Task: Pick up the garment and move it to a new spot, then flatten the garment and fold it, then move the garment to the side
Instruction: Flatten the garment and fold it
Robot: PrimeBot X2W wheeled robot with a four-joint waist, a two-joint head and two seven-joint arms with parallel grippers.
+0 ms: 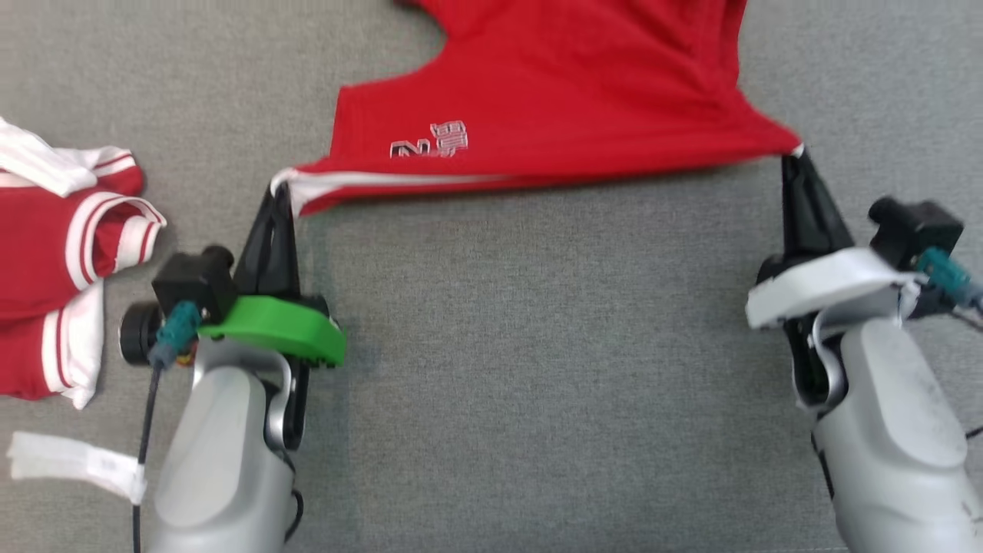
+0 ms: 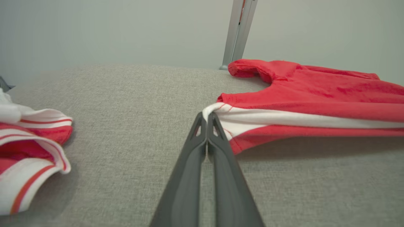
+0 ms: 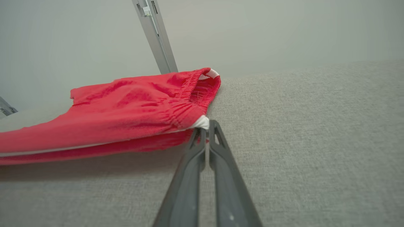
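While the red garment (image 1: 553,100) occupies the 12 o'clock part of the grey surface (image 1: 537,346) in the head view, its near edge is stretched between both pincers. The left pincer (image 1: 282,192), at 10 o'clock, is clamped on the white-striped corner of the garment, fingers pressed together on the cloth. The right pincer (image 1: 791,157), at 2 o'clock, is clamped likewise on the opposite corner, at the gathered waistband. Both wrist views show the held edge raised off the surface, with shadow beneath. The far part of the garment rests on the surface. A pile of red-and-white clothing (image 1: 54,253) lies at 9 o'clock, well apart. A white strip (image 1: 69,461) lies at 8 o'clock.
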